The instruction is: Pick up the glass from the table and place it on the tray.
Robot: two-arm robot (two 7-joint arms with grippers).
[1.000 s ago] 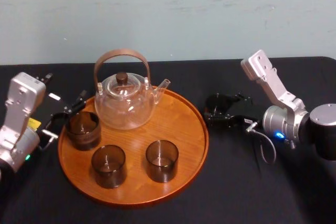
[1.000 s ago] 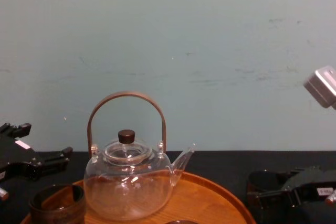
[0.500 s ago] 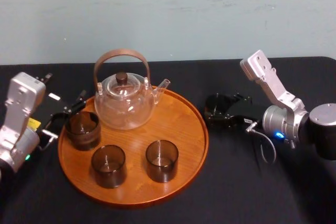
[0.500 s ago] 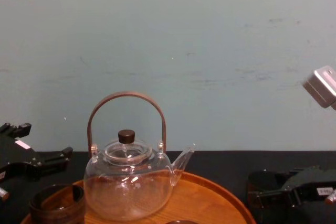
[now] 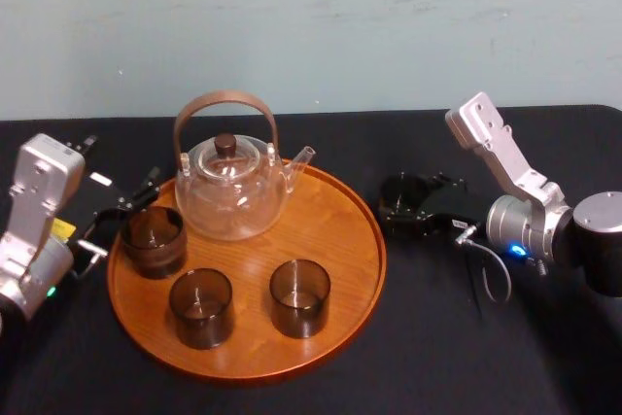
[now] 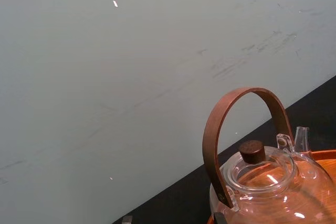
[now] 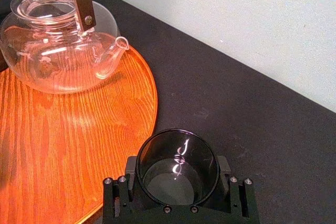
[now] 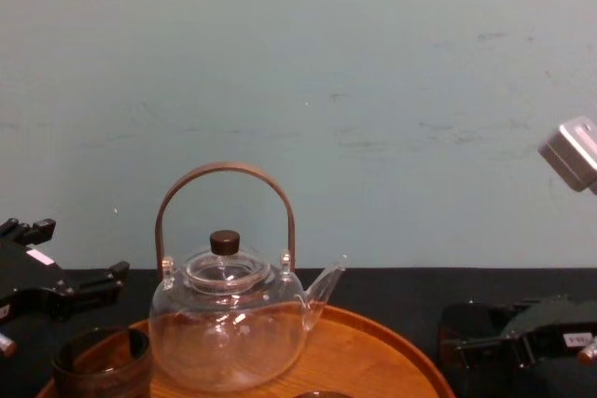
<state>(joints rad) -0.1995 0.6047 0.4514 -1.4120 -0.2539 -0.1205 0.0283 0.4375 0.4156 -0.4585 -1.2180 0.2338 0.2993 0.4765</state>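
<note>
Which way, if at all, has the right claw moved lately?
No: the right gripper, shut on the glass, keeps its same gap from the tray.

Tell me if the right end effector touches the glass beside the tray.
Touching: in the right wrist view the right end effector has its fingers pressed against both sides of the glass.

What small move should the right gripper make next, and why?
Probably lift slightly, then carry left: the right gripper grips the glass over the table, just outside the tray rim, and bare wood lies just inside. The left gripper sits at the tray's left edge.
</note>
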